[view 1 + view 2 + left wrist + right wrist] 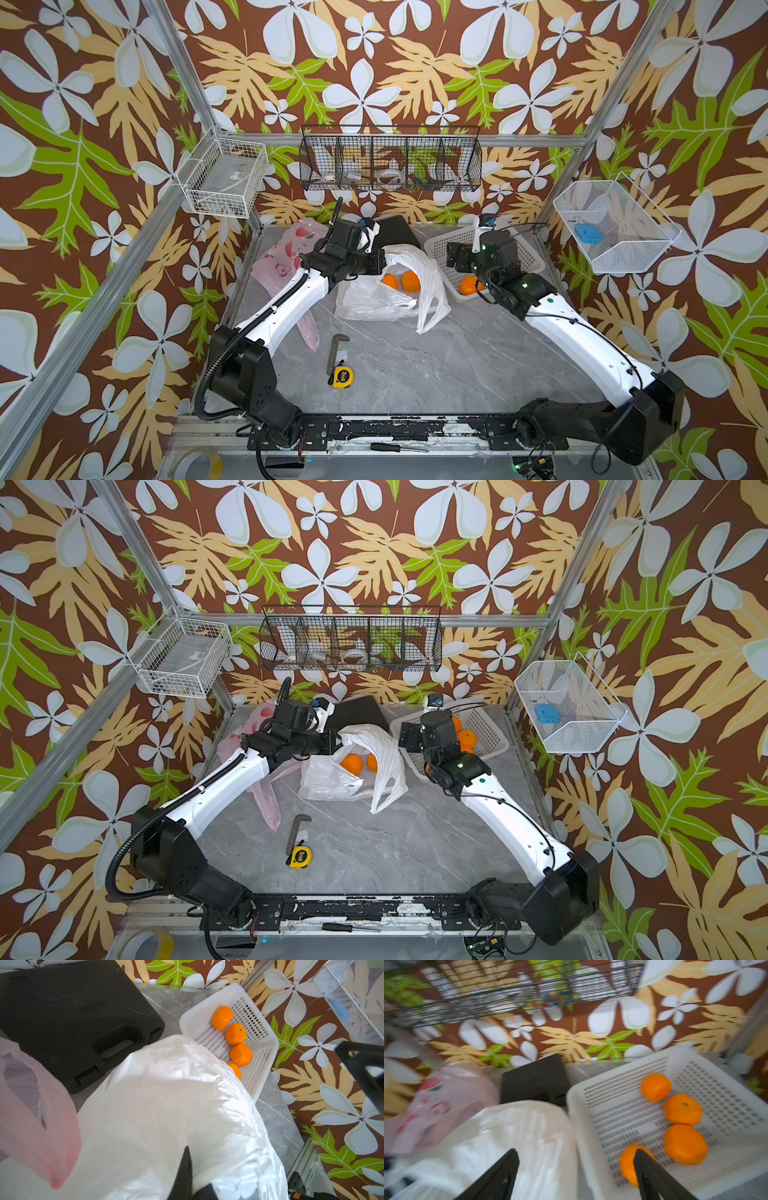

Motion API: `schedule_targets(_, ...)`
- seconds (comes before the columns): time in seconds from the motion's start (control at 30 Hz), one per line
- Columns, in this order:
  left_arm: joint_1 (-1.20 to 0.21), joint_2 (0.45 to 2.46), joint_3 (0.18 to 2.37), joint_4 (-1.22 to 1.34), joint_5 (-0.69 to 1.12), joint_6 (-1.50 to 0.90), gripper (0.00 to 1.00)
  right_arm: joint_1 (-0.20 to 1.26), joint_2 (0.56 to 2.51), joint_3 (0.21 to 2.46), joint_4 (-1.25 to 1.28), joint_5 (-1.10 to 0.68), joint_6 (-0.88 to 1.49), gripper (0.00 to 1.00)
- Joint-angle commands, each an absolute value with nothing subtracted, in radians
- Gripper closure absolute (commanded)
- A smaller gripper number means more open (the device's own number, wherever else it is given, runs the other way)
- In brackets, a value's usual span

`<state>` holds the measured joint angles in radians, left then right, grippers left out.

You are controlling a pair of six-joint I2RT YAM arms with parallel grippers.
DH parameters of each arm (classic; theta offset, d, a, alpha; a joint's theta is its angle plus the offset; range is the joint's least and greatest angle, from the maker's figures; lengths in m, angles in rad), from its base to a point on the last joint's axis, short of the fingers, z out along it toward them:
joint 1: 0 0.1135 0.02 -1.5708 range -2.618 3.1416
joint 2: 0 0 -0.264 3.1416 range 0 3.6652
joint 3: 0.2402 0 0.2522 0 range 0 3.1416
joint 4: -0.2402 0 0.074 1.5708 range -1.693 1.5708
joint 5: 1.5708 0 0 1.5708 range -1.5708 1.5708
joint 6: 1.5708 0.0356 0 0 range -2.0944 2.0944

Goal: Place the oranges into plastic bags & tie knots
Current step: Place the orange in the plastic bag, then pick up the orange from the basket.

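In a top view, two oranges (pixel 401 281) sit in the white bag (pixel 374 303); the pink bag (pixel 286 253) shows no fruit; no knots yet. Left wrist: the left gripper (pixel 188 1167) is clamped on the white bag's film; four oranges lie in the basket (pixel 199 1016). Right wrist: the right gripper (pixel 575 1150) gapes wide, empty, near them.

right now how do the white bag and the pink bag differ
The white bag is plain; the pink bag carries red fruit prints. The white bag holds two oranges, while no orange shows in the pink bag. The left gripper pinches the white bag open; no gripper holds the pink bag, which lies slack. Both are thin, crinkly and untied.
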<state>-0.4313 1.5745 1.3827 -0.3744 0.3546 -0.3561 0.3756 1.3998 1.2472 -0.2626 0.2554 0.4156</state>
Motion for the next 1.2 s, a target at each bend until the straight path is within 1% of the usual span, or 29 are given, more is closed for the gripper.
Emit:
schedule_targets(0.0,-0.416,1.589,1.380,-0.324,0.391,-0.371,0.99,0.271,1.549,1.330,-0.339,0.288,0.424,0.11)
schedule_targets(0.13,-0.402,1.621,1.396,-0.317,0.425,-0.385,0.99,0.168,1.795,1.493,-0.377,0.262,0.407,0.11)
schedule_targets(0.27,-0.399,1.646,1.421,-0.322,0.433,-0.383,0.99,0.116,2.000,1.683,-0.433,0.249,0.375,0.09)
schedule_targets(0.33,-0.399,1.649,1.424,-0.324,0.436,-0.381,0.99,0.100,2.076,1.763,-0.452,0.244,0.355,0.07)
schedule_targets(0.43,-0.399,1.651,1.425,-0.330,0.437,-0.377,1.00,0.081,2.176,1.865,-0.473,0.247,0.325,0.09)
schedule_targets(0.57,-0.398,1.649,1.416,-0.332,0.434,-0.371,1.00,0.047,2.296,1.986,-0.509,0.171,0.312,0.12)
schedule_targets(0.77,-0.399,1.652,1.417,-0.336,0.435,-0.373,1.00,0.027,2.429,2.151,-0.564,0.143,0.299,0.13)
schedule_targets(0.97,-0.399,1.652,1.418,-0.340,0.434,-0.374,1.00,0.017,2.502,2.245,-0.594,0.135,0.291,0.22)
schedule_targets(1.03,-0.399,1.651,1.419,-0.342,0.432,-0.377,1.00,0.014,2.509,2.248,-0.595,0.125,0.297,0.21)
schedule_targets(1.07,-0.399,1.651,1.419,-0.341,0.431,-0.377,1.00,0.012,2.513,2.247,-0.596,0.115,0.301,0.17)
schedule_targets(1.1,-0.399,1.652,1.420,-0.341,0.432,-0.379,1.00,0.011,2.519,2.250,-0.597,0.110,0.302,0.16)
schedule_targets(1.17,-0.400,1.652,1.422,-0.341,0.431,-0.381,1.00,0.011,2.523,2.250,-0.598,0.108,0.304,0.16)
